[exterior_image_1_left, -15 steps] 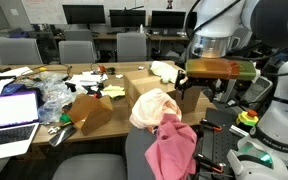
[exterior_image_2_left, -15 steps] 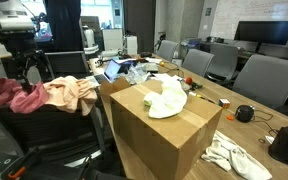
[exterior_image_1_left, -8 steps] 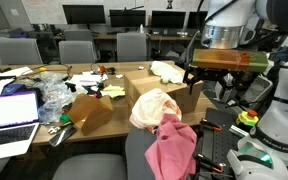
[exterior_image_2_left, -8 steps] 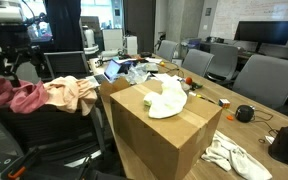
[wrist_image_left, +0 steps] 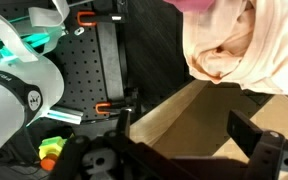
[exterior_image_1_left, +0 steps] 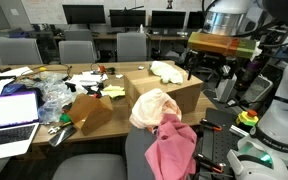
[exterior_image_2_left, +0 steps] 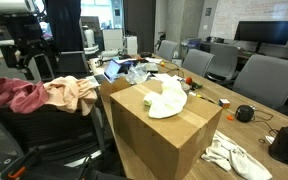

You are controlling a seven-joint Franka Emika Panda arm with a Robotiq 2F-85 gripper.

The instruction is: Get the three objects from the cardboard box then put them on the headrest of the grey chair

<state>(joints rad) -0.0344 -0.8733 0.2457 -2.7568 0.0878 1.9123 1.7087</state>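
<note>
The cardboard box (exterior_image_1_left: 156,92) stands on the desk, and its top shows in the wrist view (wrist_image_left: 199,125). A white cloth (exterior_image_1_left: 167,71) lies on top of it, also seen in an exterior view (exterior_image_2_left: 167,98). A peach cloth (exterior_image_1_left: 154,107) and a pink cloth (exterior_image_1_left: 174,147) are draped over the grey chair's headrest (exterior_image_2_left: 44,125); both cloths show in the wrist view (wrist_image_left: 229,50). My gripper (exterior_image_1_left: 211,72) hangs open and empty above the box's edge, next to the chair (exterior_image_2_left: 29,58). In the wrist view the gripper (wrist_image_left: 189,132) has its jaws wide apart over the box.
A laptop (exterior_image_1_left: 9,108), plastic bags (exterior_image_1_left: 54,92) and an open small box (exterior_image_1_left: 89,112) clutter the desk. Another white cloth (exterior_image_2_left: 229,158) lies on the table by the box. The robot's base plate (wrist_image_left: 94,70) and office chairs (exterior_image_2_left: 264,75) are close by.
My gripper has risen and shifted slightly away from the chair's headrest, staying open and empty. The cloths on the chair and box have not moved.
</note>
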